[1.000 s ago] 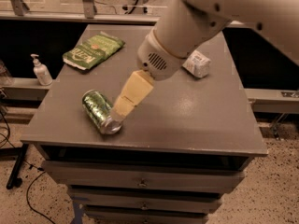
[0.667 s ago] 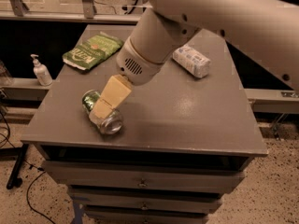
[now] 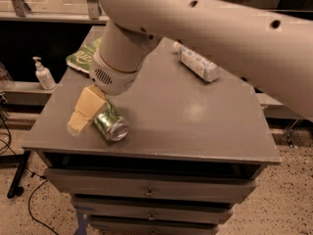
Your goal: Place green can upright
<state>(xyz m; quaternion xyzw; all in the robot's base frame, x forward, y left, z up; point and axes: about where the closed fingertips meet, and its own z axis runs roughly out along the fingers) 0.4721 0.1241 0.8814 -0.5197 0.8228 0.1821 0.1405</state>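
Observation:
The green can [image 3: 111,123] lies on its side near the front left of the grey cabinet top [image 3: 195,121], its silver end facing the front edge. My gripper [image 3: 79,122] hangs low at the can's left side, over its far end and close against it. The arm's thick wrist [image 3: 120,62] hides the tabletop just behind the can. I cannot tell whether the gripper touches the can.
A flat green snack bag [image 3: 82,58] lies at the back left, partly behind my arm. A clear plastic bottle [image 3: 198,62] lies at the back right. A white pump bottle [image 3: 44,75] stands on a ledge to the left. Drawers sit below the front edge.
My arm has swung left and lower, bringing the gripper from the can's right side across to its left side. The can still lies on its side in about the same place.

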